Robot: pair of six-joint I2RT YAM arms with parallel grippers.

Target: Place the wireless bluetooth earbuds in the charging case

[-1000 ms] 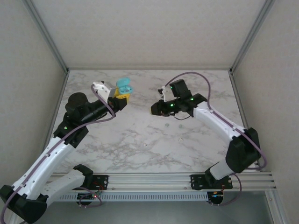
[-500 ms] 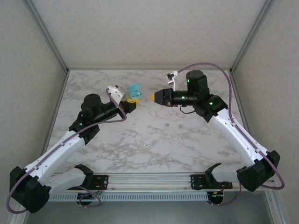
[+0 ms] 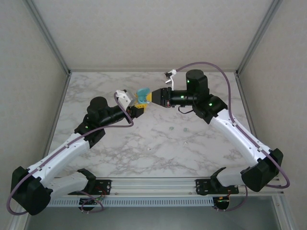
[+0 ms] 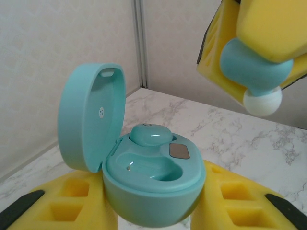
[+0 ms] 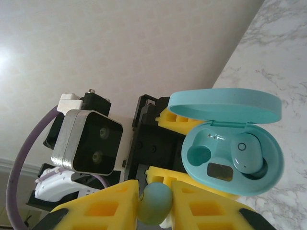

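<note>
My left gripper (image 3: pixel 136 104) is shut on the mint green charging case (image 3: pixel 142 93), holding it above the table with its lid (image 4: pixel 91 117) open. One mint earbud (image 4: pixel 150 135) sits in the far socket, and the near socket (image 4: pixel 144 167) is empty. My right gripper (image 3: pixel 152 96) is shut on a second mint earbud (image 5: pixel 156 203) between its yellow fingers (image 5: pixel 103 208). In the left wrist view that earbud (image 4: pixel 256 67), white tip down, hangs above and to the right of the case (image 4: pixel 153 187). In the right wrist view the case (image 5: pixel 230 165) lies just beyond the held earbud.
Both arms meet in mid-air over the back middle of the marble table (image 3: pixel 158 139). Pale walls with metal corner posts (image 3: pixel 48 38) close in the back and sides. A metal rail (image 3: pixel 158 184) runs along the near edge.
The left arm has carried the open case rightward toward the centre. The right gripper has turned and swung left with the earbud, coming close up against the case.
</note>
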